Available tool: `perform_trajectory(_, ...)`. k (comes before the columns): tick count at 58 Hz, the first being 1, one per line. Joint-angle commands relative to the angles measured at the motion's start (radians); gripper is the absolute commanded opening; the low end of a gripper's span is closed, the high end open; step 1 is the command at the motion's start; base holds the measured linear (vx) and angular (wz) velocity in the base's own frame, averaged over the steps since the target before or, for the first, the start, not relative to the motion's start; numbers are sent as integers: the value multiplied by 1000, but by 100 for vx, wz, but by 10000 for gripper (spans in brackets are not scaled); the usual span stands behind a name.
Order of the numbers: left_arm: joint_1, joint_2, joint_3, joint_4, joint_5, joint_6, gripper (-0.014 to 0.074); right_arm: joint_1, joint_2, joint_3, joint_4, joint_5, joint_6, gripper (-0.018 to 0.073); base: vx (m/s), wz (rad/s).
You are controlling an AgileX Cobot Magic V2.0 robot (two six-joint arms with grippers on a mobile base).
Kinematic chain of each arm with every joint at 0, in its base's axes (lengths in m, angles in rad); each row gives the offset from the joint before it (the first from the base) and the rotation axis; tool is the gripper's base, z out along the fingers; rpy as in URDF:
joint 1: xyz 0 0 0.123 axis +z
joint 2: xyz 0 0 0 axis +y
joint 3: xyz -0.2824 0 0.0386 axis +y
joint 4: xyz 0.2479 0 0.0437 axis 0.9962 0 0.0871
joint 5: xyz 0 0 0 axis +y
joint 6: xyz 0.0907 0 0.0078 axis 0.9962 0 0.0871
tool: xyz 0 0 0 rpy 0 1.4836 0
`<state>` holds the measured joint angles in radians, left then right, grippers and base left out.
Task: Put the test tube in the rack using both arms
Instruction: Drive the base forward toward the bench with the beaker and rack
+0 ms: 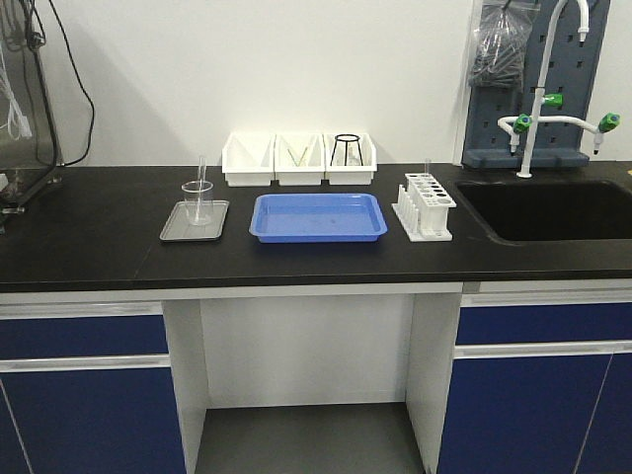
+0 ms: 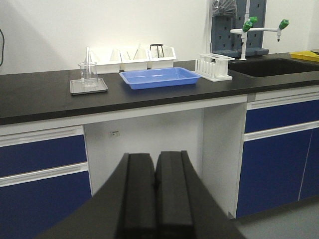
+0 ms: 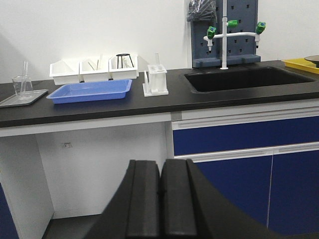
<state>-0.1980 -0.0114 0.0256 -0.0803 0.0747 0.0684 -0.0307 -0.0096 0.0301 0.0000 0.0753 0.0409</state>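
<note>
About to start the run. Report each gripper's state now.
Left gripper: closed, fingers pressed together, holding nothing.
Right gripper: closed, fingers pressed together, holding nothing.

I see a black counter [image 1: 89,247] running the full width of the front view, over blue cabinets [image 1: 79,395], with an open gap under its middle. Sitting directly on it, from left to right, are a grey tray [image 1: 174,232], a blue tray [image 1: 316,217] just beside it, and the white rack [image 1: 427,209] near the blue tray's right end. Three white bins [image 1: 299,174] stand touching side by side behind the blue tray, toward the counter's back edge. Right of the rack a black sink [image 1: 553,212] is sunk into the counter, and a white faucet [image 1: 531,138] rises at its back.
</note>
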Motion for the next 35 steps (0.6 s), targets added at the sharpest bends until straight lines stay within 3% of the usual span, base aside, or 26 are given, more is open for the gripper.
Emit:
perform_trajectory(1,3,-15,3,-2,-80,1,-6,1,-15,2,0,-85,-1,-11,0,0)
perform_trajectory(35,3,-15,3,-2,-80,1,-6,1,-15,2,0,-85,-1,-11,0,0)
